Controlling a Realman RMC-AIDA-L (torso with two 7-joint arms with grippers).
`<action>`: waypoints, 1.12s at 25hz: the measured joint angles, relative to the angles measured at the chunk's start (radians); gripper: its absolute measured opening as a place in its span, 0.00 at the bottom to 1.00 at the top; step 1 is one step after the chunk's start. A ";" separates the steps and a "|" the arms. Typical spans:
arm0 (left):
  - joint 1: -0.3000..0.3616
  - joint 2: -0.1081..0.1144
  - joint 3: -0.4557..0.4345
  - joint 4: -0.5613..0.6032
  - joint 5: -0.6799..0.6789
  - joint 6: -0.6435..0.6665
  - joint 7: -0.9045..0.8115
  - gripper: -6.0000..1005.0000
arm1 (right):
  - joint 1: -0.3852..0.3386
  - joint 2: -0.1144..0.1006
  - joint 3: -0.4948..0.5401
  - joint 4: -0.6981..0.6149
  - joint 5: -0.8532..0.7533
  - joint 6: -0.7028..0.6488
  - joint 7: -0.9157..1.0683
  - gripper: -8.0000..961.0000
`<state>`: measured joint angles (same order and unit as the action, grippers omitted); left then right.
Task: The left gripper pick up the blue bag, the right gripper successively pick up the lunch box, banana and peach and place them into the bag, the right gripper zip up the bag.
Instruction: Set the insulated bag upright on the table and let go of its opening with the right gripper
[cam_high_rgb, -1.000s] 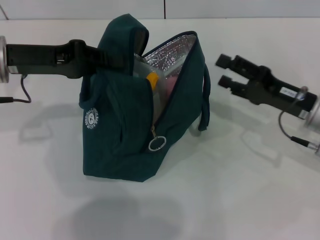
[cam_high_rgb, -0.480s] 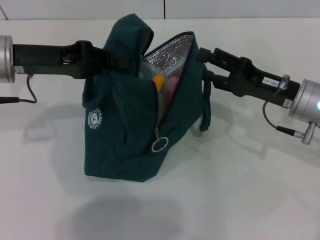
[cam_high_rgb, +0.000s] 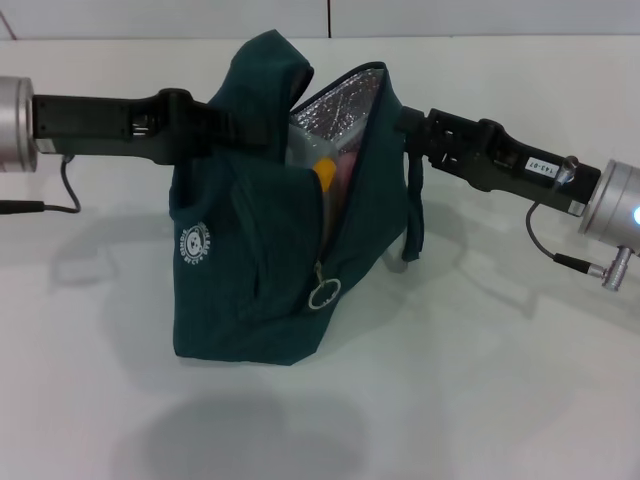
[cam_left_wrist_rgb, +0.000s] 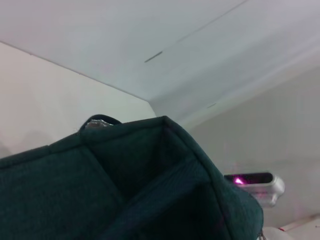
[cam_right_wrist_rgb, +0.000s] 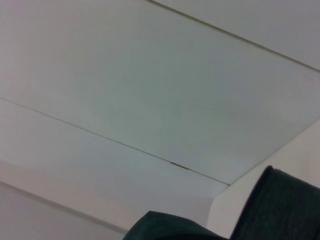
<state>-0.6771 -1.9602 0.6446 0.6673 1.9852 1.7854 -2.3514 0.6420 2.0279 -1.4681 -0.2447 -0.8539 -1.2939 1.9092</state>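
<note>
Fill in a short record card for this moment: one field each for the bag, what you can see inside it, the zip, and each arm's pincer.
bag: blue bag upright on the white table, mouth open, foil lining showing
contents: banana and peach partly visible; lunch box edge visible
zip: undone, ring pull hanging low on the front
left pincer: at the bag's raised flap, fingers pinching fabric
right pincer: at the bag's right rim

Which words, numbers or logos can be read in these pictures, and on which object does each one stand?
Nothing can be read for certain.
Round white logo on the blue bag: it has a ring of small letters, too small to read.
White label on the right gripper arm: short characters, seemingly upside down, too blurred to read.
The left gripper shows no text, and neither wrist view shows any.
</note>
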 joint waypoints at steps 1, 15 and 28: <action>-0.001 -0.002 0.000 0.000 0.000 0.002 0.000 0.03 | 0.000 0.000 0.000 0.000 -0.001 0.000 0.000 0.69; -0.016 -0.011 0.011 0.000 0.000 0.008 0.004 0.03 | 0.006 0.000 -0.010 0.008 -0.005 0.003 -0.002 0.15; -0.006 -0.009 0.009 0.000 -0.002 0.008 0.009 0.03 | -0.060 0.000 -0.006 0.006 0.005 -0.044 0.004 0.03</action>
<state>-0.6833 -1.9690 0.6539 0.6673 1.9833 1.7933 -2.3427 0.5823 2.0278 -1.4737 -0.2384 -0.8494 -1.3379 1.9132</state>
